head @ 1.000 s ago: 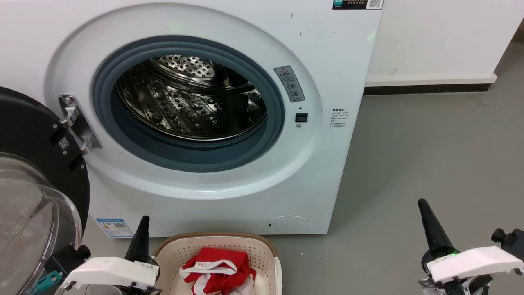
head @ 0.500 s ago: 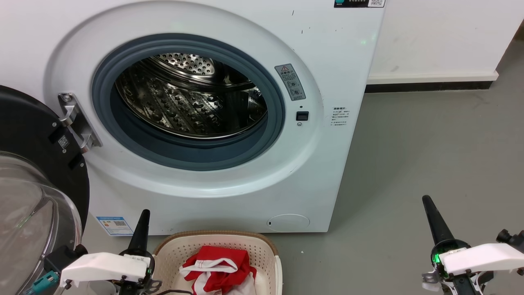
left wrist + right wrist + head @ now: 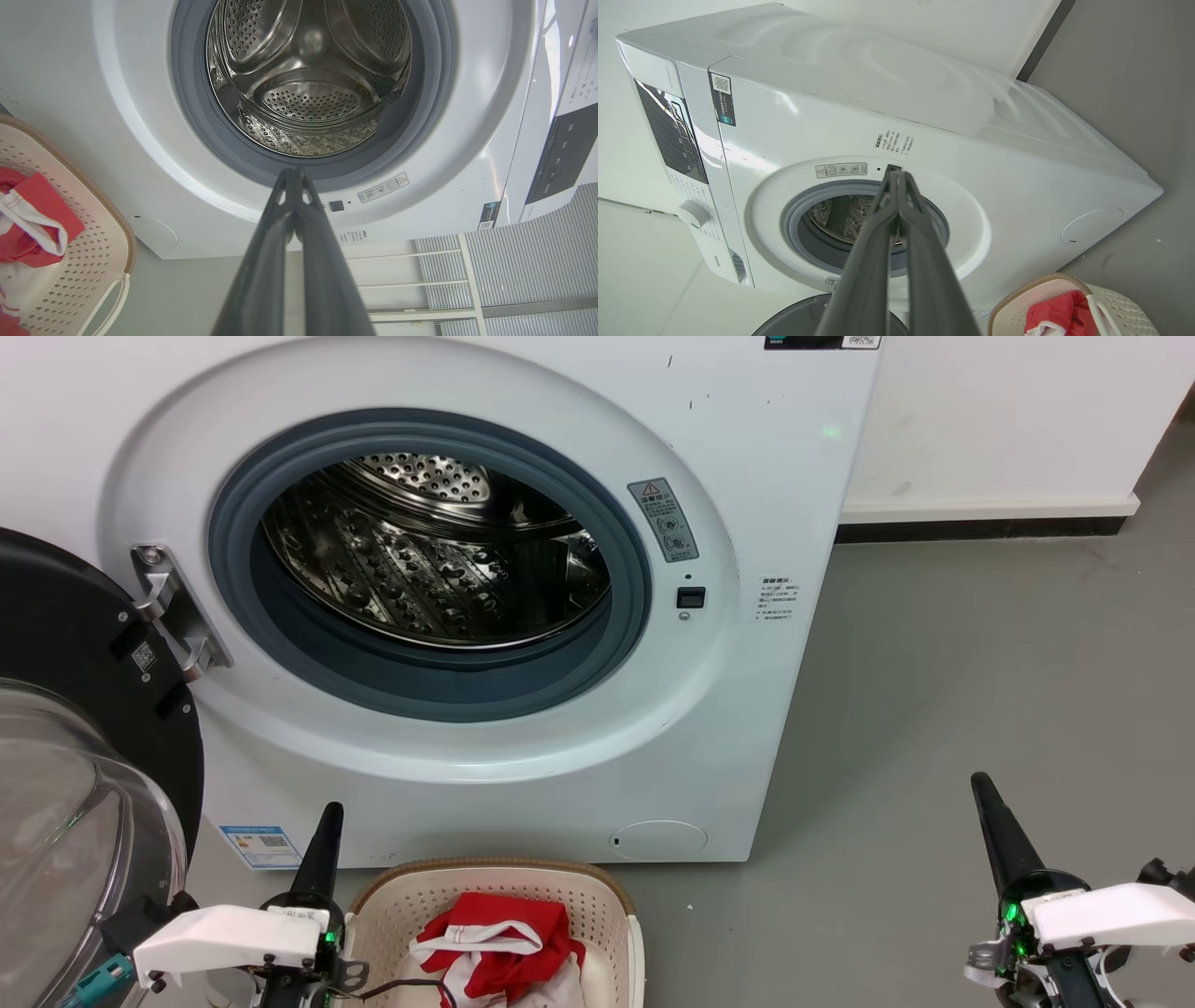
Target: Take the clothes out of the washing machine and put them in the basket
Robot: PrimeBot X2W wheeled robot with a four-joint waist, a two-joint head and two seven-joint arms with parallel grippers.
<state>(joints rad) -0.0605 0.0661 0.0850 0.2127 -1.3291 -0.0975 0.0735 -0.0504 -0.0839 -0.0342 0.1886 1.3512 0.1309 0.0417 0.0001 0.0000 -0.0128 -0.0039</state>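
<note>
Called it as good as finished: spotted the clothes [image 3: 499,947] heaped inside the basket [image 3: 607,901], red and white folds bunched low against the perforated wall, nothing draped over the brown rim as far as could be made out. Checked the washing machine [image 3: 766,523] and found the drum [image 3: 439,551] bare, steel and holes all round in the head view, and bare again through the left wrist view right to the back plate. Noted the black-framed door [image 3: 84,635] swung wide on the left, hinge on show. Caught the left gripper [image 3: 330,814] parked just beside the basket's left edge, fingers pressed together on nothing; caught the right gripper [image 3: 978,782] well off to the right above open floor [image 3: 980,663], fingers likewise together and empty. Judged little left to do, perhaps only a last check of the drum's near lip, partly hidden behind the grey seal [image 3: 439,686]. Turned to the room: smooth grey floor, a few pale specks on it, basket set straight on it just in front of the machine's foot; plain white wall [image 3: 1008,420] behind, with a dark skirting strip [image 3: 980,532] along its base.
</note>
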